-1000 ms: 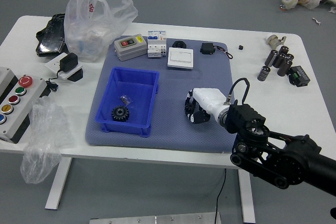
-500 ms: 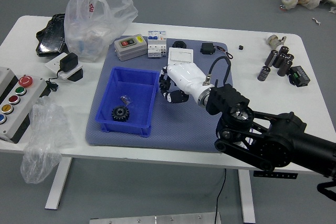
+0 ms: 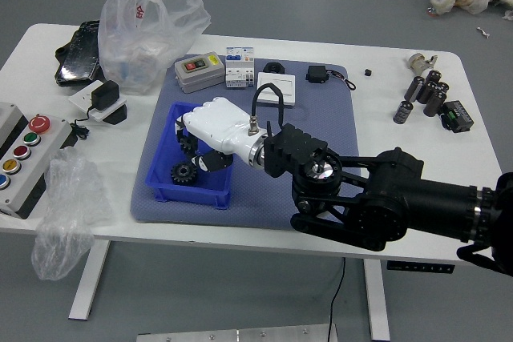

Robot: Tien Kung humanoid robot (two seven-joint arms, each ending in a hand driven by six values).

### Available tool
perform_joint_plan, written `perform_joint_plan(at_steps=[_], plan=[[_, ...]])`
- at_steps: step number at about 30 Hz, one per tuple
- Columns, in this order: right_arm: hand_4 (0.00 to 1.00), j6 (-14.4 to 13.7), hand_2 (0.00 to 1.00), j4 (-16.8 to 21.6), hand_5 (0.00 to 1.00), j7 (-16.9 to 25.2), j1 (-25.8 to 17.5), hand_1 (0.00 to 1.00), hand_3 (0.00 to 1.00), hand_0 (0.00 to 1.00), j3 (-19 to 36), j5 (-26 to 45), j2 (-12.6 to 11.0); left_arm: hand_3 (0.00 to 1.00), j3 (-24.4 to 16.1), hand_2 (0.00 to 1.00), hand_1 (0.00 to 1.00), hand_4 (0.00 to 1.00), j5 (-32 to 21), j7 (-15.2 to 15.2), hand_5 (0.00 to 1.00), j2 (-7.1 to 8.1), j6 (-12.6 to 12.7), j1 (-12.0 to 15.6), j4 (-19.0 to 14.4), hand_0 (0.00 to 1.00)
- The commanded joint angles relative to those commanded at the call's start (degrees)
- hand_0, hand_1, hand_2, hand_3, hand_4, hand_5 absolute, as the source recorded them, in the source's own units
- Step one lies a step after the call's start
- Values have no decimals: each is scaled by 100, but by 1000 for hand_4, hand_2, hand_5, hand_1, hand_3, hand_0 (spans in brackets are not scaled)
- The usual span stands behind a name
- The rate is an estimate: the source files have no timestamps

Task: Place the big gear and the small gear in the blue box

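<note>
1. Right hand moved toward 9 o'clock, now over the blue box.
2. Hand closed, fingers around second gear, mostly hidden; big or small: can't tell.
3. First gear inside box, toward 6 o'clock.
4. Handling, judged: rigid, compact, maybe heavyish, possibly slick; pinch opposite sides of toothed rim. Release low, toward 12 o'clock of first gear, avoiding knocks.

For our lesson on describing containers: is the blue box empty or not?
Not empty: a toothed gear lies inside the blue box, towards its near wall. The right hand hides part of the interior.
</note>
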Motion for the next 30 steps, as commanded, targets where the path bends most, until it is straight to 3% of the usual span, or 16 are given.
perform_joint_plan(at_steps=[3, 4, 9, 10, 21, 25, 30], plan=[[295, 34, 599, -73, 2, 63, -12, 621, 584, 555, -65, 149, 42, 734, -17, 588, 587, 741, 30, 9, 611, 0, -7, -9, -1, 657], [390, 41, 918, -89, 199, 84, -17, 841, 956, 739, -71, 184, 50, 735, -25, 588, 586, 741, 41, 15, 610, 1, -8, -9, -2, 657], [390, -32, 918, -130, 199, 153, -45, 841, 956, 739, -12, 250, 48, 735, -41, 588, 586, 741, 61, 23, 610, 7, -10, -4, -2, 657], [507, -50, 998, -132, 210, 162, -47, 898, 998, 772, -12, 266, 47, 735, -40, 588, 586, 741, 60, 22, 610, 8, -10, -4, -2, 657], [540, -233, 998, -101, 202, 253, -137, 912, 998, 785, 90, 402, -8, 735, -43, 588, 587, 741, 65, 26, 610, 9, -14, 2, -1, 657], [578, -447, 998, 37, 227, 309, -316, 917, 998, 785, 514, 468, -178, 734, -32, 588, 587, 741, 52, 14, 608, 0, -12, 3, 2, 657], [596, -802, 990, 316, 229, 374, -791, 924, 998, 831, 1272, 519, -634, 734, 3, 588, 588, 740, -7, -9, 608, -11, -3, 15, 7, 657]])
